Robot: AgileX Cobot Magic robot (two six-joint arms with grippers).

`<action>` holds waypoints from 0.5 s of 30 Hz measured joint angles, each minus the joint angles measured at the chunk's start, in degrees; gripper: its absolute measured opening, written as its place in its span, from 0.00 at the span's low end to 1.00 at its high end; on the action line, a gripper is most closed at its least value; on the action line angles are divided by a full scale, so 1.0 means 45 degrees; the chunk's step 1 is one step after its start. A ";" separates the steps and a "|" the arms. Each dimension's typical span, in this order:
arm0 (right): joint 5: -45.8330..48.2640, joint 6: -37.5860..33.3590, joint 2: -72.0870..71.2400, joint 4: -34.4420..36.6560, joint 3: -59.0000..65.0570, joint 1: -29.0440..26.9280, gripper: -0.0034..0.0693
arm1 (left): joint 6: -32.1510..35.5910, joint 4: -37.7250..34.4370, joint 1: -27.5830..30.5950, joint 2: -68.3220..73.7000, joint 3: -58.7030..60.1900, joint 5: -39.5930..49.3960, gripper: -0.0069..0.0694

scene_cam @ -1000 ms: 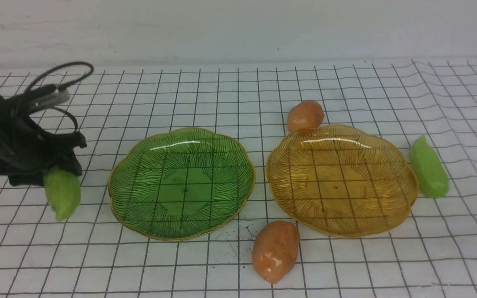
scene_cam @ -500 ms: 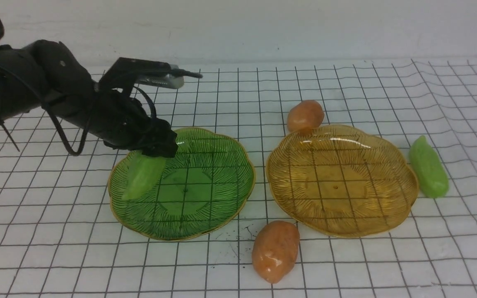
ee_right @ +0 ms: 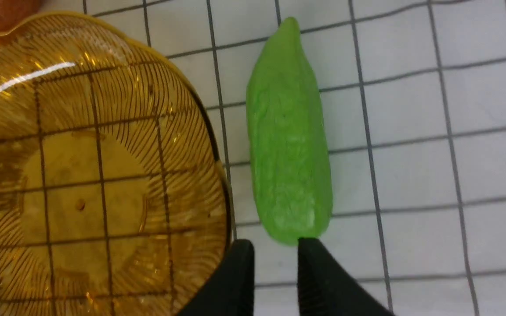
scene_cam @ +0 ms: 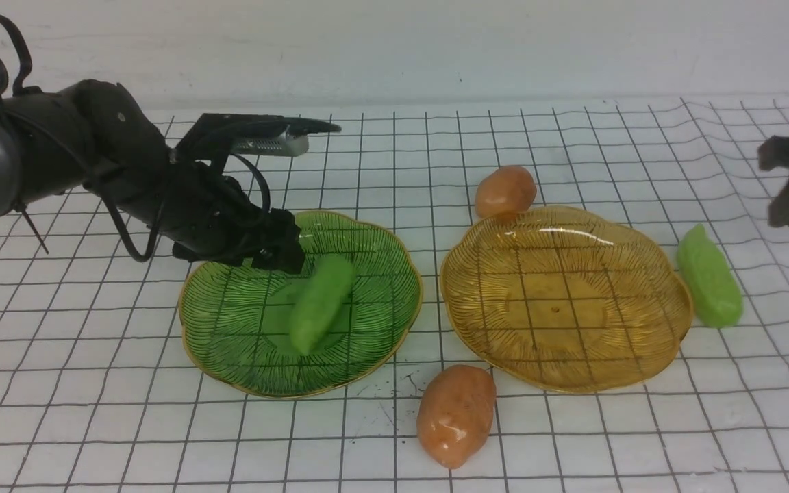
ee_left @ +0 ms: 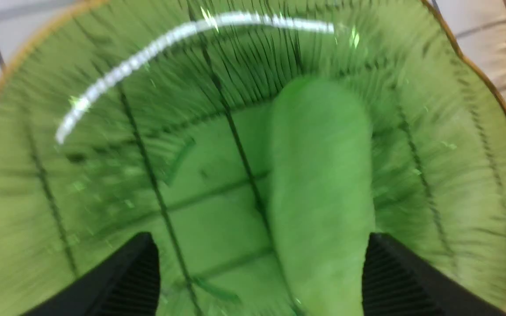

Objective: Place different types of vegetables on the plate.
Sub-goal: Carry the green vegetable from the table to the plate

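Lying aslant inside the ribbed translucent green glass plate (scene_cam: 230,329), the light green cucumber-like toy piece (scene_cam: 319,301) was found already set down. One end was propped towards the far rim. The left tool (scene_cam: 283,255) was held low over that plate's far-left part, its jaws spread wide and gripping nothing. In the left wrist view the piece lay close against one jaw.

Trouble could be expected there: were the tool lifted askew, the piece might be dragged or rolled over the shallow rim onto the white gridded table (scene_cam: 93,411).

Well to the right of the green plate, the right tool (scene_cam: 781,185) was poised above the second green piece (scene_cam: 708,277). Only a narrow slit showed between its jaws, and they were not fully clenched. Unless they were widened, that piece would be shoved rather than straddled.
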 joint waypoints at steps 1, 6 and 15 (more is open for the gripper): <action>-0.0052 -0.0015 0.0086 0.0015 -0.0038 0.0000 0.33 | -0.0082 -0.0050 0.0000 -0.0016 -0.0017 0.0060 0.80; -0.0932 -0.0128 0.2074 0.0144 -0.0904 0.0000 0.69 | -0.0251 -0.0900 -0.0053 -0.1549 -0.0332 0.1059 0.47; -0.1140 -0.0169 0.4972 0.0764 -0.2306 0.0000 0.91 | 0.0169 -0.1087 -0.0076 -0.4943 -0.0375 0.3872 0.08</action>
